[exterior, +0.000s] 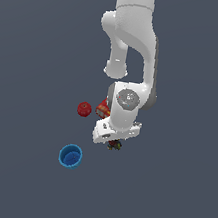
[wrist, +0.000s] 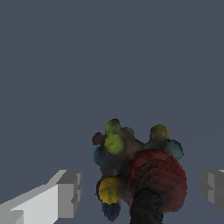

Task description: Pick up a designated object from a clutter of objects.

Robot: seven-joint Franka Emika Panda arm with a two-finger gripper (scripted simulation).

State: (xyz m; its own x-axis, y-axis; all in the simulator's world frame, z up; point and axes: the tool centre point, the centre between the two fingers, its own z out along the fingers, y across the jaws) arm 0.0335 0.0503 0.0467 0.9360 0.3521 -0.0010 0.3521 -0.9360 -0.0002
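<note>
End effector (wrist: pixel 139 192) open, fingers flanking speckled lump (wrist: pixel 140 175) untouched; exterior view alone shows ball (exterior: pixel 84 109), cup (exterior: pixel 70 156).

Speckled lump (wrist: pixel 140 177) btwn open gripper (wrist: pixel 142 188) fingers (wrist: pixel 68 192)

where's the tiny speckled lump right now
In the exterior view the speckled lump sits just under the gripper, to the exterior view's right of the blue cup; the wrist view shows it between the fingers.

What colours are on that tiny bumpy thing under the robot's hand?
The tiny lump is dark, with red, yellow, green and bluish blobs. The wrist view shows it best.
</note>
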